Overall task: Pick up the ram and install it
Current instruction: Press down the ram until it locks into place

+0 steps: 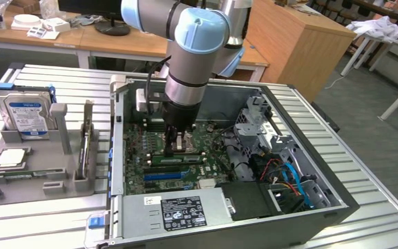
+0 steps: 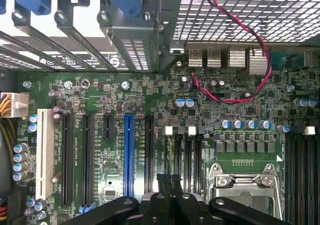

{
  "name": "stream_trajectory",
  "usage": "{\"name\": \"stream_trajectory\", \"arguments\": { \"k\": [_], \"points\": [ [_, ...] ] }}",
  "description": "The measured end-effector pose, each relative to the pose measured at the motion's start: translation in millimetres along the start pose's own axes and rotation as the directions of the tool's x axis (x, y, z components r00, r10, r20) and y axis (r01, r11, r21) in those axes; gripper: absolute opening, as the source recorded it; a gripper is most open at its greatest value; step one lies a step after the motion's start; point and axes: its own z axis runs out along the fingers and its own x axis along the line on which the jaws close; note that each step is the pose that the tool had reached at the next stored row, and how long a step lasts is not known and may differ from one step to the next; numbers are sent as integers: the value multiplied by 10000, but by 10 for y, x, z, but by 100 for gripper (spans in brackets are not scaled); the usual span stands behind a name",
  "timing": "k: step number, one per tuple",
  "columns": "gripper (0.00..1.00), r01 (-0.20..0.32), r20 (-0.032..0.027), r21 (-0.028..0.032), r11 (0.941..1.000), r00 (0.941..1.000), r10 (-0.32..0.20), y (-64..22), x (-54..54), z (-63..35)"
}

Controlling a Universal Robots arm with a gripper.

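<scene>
In the exterior view my gripper reaches down into the open computer case, just above the motherboard beside the CPU socket. A thin green stick, the ram, lies along the memory slots directly below the fingertips. In the wrist view the gripper is shut, its black fingers pressed together with nothing visible between them. They hover over the black memory slots with white clips. I cannot tell whether the fingertips touch the ram.
The silver CPU socket is close beside the fingers, and a red-black wire loops above the board. A blue slot and a white slot lie further off. A grey fixture holding a hard drive stands at the exterior view's left.
</scene>
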Motion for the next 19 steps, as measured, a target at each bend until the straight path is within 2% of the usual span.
{"name": "stream_trajectory", "arguments": {
  "k": [19],
  "points": [
    [11, 0, 5, 5, 10000, 10000, 0, -2, 1, 52]
  ]
}}
